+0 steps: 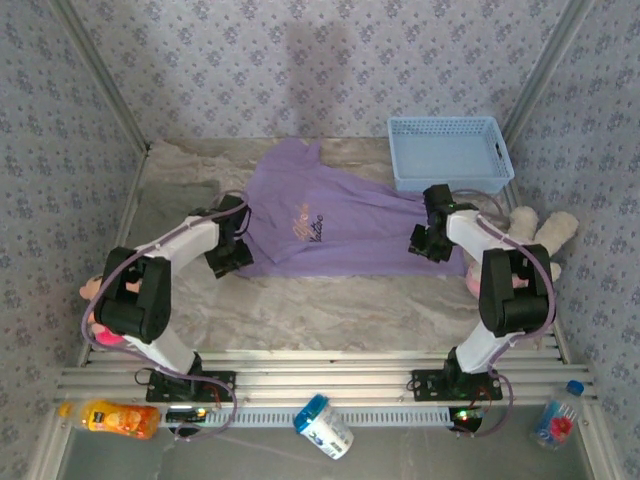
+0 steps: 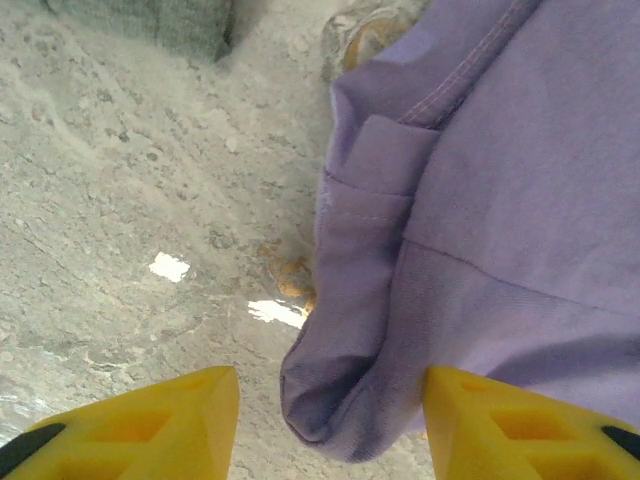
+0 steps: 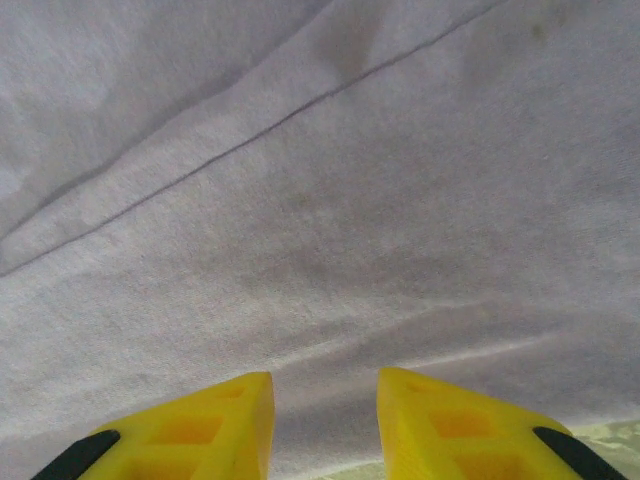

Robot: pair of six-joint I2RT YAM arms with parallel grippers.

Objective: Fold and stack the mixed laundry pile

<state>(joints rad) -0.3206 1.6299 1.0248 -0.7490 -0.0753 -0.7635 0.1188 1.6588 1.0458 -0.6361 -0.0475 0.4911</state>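
T-shirt [image 1: 340, 215]: spread flat at centre of tabletop [image 1: 330, 310], lettering up.
Gray garment [image 1: 165, 200]: probably dull patch at far left of tabletop; view too poor to confirm.
Left hand [image 2: 328, 385]: open, fingers either side of bunched shirt edge.
Right hand [image 3: 325, 385]: open, low over smooth cloth near opposite edge.
Risk: right fingers close on flat cloth with no ridge and slip off empty.
Risk: left hand pinches rolled double layer, so fold goes crooked.
Risk: one side lifts alone and shirt skews toward plush toy [image 1: 545, 232].
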